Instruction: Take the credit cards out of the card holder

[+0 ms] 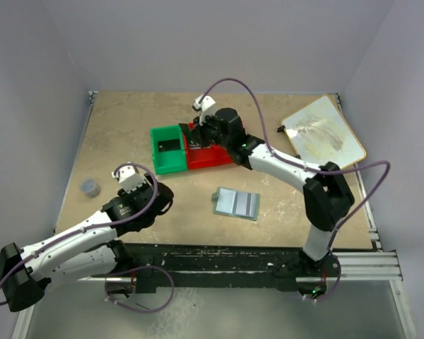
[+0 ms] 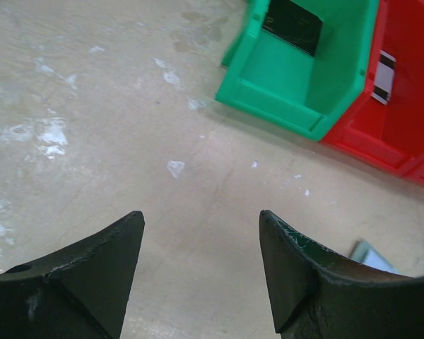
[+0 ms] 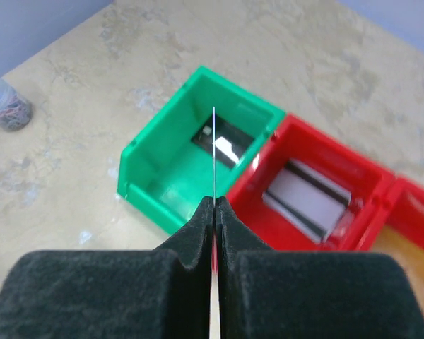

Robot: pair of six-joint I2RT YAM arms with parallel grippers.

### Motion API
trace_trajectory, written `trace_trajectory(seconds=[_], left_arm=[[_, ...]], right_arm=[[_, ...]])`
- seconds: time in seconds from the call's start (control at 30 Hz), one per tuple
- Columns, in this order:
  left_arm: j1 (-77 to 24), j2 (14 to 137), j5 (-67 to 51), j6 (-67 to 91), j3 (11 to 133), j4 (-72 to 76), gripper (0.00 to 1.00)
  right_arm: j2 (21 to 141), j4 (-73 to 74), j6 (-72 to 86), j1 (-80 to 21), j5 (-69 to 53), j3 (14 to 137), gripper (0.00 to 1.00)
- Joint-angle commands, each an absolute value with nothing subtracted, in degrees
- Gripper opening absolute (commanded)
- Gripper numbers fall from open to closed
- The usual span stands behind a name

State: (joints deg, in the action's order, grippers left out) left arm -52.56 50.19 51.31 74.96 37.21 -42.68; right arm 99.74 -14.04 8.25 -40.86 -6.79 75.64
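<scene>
The card holder [image 1: 237, 204] lies open on the table, its pale blue-grey inside up; only its corner [image 2: 371, 254] shows in the left wrist view. My right gripper [image 3: 214, 200] is shut on a thin credit card [image 3: 214, 152] seen edge-on, held upright above the seam between the green bin [image 3: 159, 176] and the red bin [image 3: 353, 166]. A dark card [image 3: 222, 145] lies in the green bin and a pale striped card [image 3: 307, 201] in the red one. My left gripper [image 2: 201, 215] hangs open and holds nothing, over bare table in front of the green bin.
A small jar [image 1: 90, 187] stands near the table's left edge. A large cream board [image 1: 324, 131] lies at the back right corner. The green bin [image 1: 168, 150] and red bin [image 1: 208, 154] sit side by side at mid-table.
</scene>
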Motion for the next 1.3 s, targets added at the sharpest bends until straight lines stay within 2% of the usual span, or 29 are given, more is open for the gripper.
trace_trajectory(seconds=[0.0,0.2,0.3,0.5,0.77,1.27], left_arm=[[-48.1,48.6,53.3,76.1,38.8,-47.8,0.65],[-33.3,46.3,43.3,67.6,39.0,-45.5,0.65],[-29.2,46.4,39.0,65.4,38.7,-43.8,0.66],[-28.7,46.6,40.0,65.4,39.7,-44.7,0.66],[-28.7,40.6,48.1,65.0,42.8,-49.9,0.67],[-28.7,38.3,48.3,60.7,46.3,-50.5,0.68]], right_arm=[[106.2,-19.1,-5.4,-44.5,-4.8,83.6,0.0],[116.0,-16.2,-15.5,-47.0,-4.1,94.1,0.0],[118.3,-15.2,-18.6,-47.5,-3.4,97.0,0.0],[122.4,-10.3,-21.5,-47.6,-2.7,102.3,0.0],[128.4,-6.4,-28.6,-47.8,-0.2,107.9,0.0],[137.8,-7.1,-40.3,-49.3,7.9,114.7,0.0]])
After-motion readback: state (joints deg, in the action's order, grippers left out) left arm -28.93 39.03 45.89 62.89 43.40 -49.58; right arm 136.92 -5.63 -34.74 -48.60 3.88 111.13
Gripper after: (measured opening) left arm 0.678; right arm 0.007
